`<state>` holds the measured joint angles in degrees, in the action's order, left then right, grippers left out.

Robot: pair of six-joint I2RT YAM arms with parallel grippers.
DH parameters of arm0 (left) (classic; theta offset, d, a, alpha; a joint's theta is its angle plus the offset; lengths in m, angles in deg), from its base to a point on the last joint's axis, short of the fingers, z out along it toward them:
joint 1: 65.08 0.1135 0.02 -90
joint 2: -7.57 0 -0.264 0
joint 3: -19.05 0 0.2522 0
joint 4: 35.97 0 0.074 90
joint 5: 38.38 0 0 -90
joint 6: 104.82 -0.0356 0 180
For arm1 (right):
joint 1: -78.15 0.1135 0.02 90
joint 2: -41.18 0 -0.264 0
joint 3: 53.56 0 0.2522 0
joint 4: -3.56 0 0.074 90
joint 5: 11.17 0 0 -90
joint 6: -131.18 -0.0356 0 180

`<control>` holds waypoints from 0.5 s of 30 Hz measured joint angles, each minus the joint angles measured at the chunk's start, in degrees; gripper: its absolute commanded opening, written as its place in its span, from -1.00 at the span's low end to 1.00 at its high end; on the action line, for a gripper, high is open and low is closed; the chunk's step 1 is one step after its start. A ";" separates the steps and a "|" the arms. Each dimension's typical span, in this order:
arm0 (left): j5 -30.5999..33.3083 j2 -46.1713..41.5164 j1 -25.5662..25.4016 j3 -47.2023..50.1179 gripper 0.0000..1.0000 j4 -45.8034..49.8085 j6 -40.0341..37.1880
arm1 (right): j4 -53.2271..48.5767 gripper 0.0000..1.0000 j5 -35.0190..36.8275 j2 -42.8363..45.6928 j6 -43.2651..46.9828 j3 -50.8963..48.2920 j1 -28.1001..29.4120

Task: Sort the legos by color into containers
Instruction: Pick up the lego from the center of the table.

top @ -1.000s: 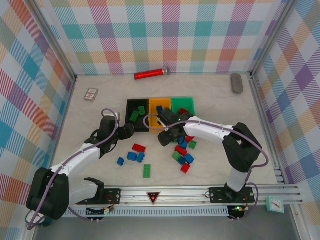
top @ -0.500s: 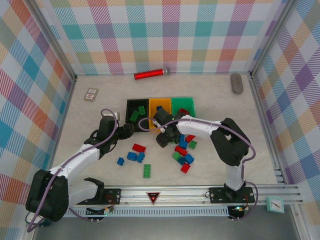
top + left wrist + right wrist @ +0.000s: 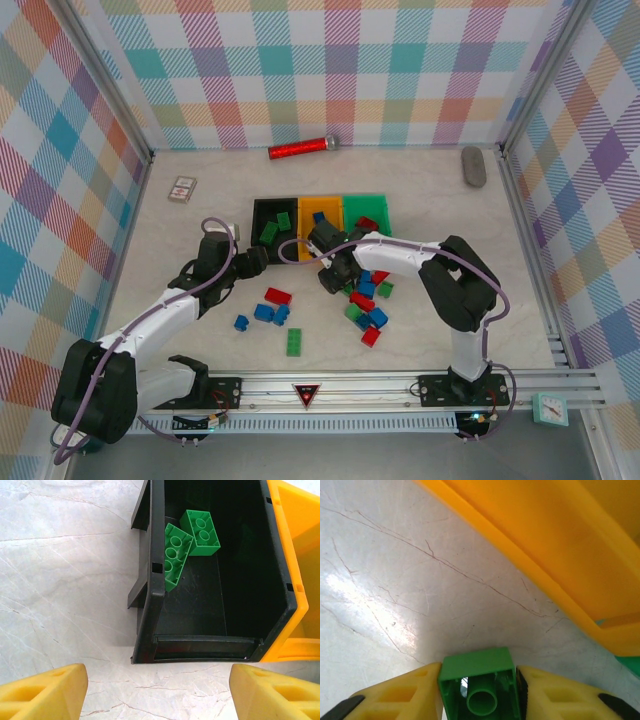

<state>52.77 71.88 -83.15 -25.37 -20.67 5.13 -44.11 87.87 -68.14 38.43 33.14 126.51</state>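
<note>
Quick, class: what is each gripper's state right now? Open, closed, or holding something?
Left gripper: open, holding nothing, in front of the black bin.
Right gripper: closed on a green lego.

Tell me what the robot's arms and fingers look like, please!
The left arm and the right arm are both made of smooth white tubes joined by chunky black joints. A thin purple-grey cable runs along each arm and loops out beside it. The fingers are bright yellow, blocky plastic with hollow cut-outs in them.
</note>
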 measured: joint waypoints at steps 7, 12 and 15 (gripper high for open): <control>0.04 0.00 0.00 0.00 0.49 0.00 0.00 | 0.81 -0.28 -2.25 1.05 -1.51 0.00 0.00; 0.70 0.00 0.00 0.00 0.49 0.26 0.00 | 0.92 -0.28 -4.66 3.43 -3.37 2.45 0.00; 1.44 0.00 0.00 0.00 0.49 0.44 0.00 | 1.57 -0.28 -6.27 3.45 -4.98 6.54 0.04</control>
<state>54.21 71.88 -83.15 -25.37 -20.23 5.13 -42.54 81.60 -64.69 33.45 39.68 126.55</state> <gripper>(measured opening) 0.745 0.362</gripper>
